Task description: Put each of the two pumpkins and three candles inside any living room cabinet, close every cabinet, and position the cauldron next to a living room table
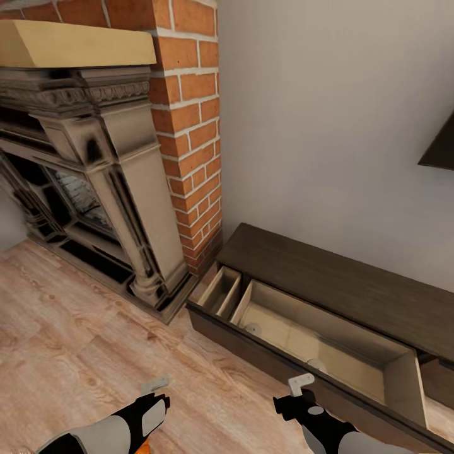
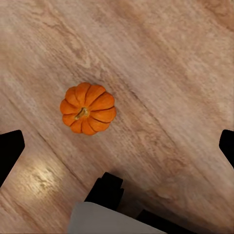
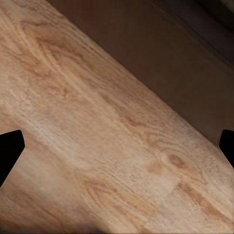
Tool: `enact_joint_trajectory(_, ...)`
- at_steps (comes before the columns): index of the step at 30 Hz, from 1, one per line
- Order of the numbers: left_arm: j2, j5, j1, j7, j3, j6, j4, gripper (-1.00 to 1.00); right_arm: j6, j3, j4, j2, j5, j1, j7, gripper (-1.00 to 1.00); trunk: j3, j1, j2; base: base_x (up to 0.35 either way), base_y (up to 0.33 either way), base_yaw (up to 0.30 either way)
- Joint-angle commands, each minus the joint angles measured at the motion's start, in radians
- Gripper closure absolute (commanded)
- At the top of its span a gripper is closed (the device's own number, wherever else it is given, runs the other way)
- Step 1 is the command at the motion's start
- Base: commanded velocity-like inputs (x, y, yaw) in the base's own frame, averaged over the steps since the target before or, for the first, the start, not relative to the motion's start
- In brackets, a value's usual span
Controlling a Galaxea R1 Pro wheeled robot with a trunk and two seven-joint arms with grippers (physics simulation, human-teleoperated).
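Observation:
An orange ribbed pumpkin (image 2: 88, 108) with a short stem lies on the wood floor, straight ahead of my left gripper (image 2: 117, 146), which hangs open above it with its dark fingertips (image 2: 9, 151) far apart. The low dark brown cabinet (image 1: 353, 290) stands against the wall with its long drawer (image 1: 328, 343) pulled out. Two pale round candles (image 1: 254, 328) (image 1: 317, 364) stand on the drawer's pale bottom. My right gripper (image 1: 301, 383) hovers open over the floor just in front of the drawer front (image 3: 161, 58). My left gripper (image 1: 154, 383) is low at the front left.
A narrow divided section is at the long drawer's left end. A stone fireplace (image 1: 94, 189) and a brick column (image 1: 192, 126) stand at the left. Bare wood floor (image 1: 94, 340) stretches before them. A dark corner (image 1: 441, 148) juts from the wall at right.

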Motion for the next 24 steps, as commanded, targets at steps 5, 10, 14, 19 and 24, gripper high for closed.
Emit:
enact_joint_trajectory(5, 0.000, 0.000, 0.000, 0.000, -0.001, 0.000, 0.000, -1.00, 0.001, -0.001, 0.000, 0.000, -0.001, 0.000, 0.001, -1.00, 0.007, 0.000, 0.000, 0.000, 0.000, 0.192)
enact_joint_trajectory(10, 0.000, 0.000, 0.000, 0.000, -0.001, 0.000, 0.000, -1.00, 0.001, 0.000, 0.000, 0.000, -0.001, 0.000, 0.001, -1.00, 0.013, 0.000, 0.000, 0.000, 0.000, 0.189)
enact_joint_trajectory(14, 0.000, 0.000, 0.000, -0.001, -0.001, -0.001, 0.000, -1.00, 0.000, 0.000, 0.001, 0.000, -0.001, 0.000, 0.001, -1.00, 0.018, 0.000, 0.000, 0.000, 0.000, 0.183)
enact_joint_trajectory(19, 0.000, 0.000, 0.000, -0.001, -0.001, 0.000, 0.000, -1.00, 0.001, 0.000, 0.001, 0.000, -0.001, 0.000, 0.001, -1.00, 0.025, 0.000, 0.000, 0.000, 0.000, 0.181)
enact_joint_trajectory(24, 0.000, 0.000, 0.000, 0.000, 0.000, 0.000, 0.000, -1.00, 0.001, 0.000, 0.001, 0.000, -0.001, 0.000, 0.001, -1.00, 0.032, 0.000, 0.000, 0.000, 0.000, 0.181)
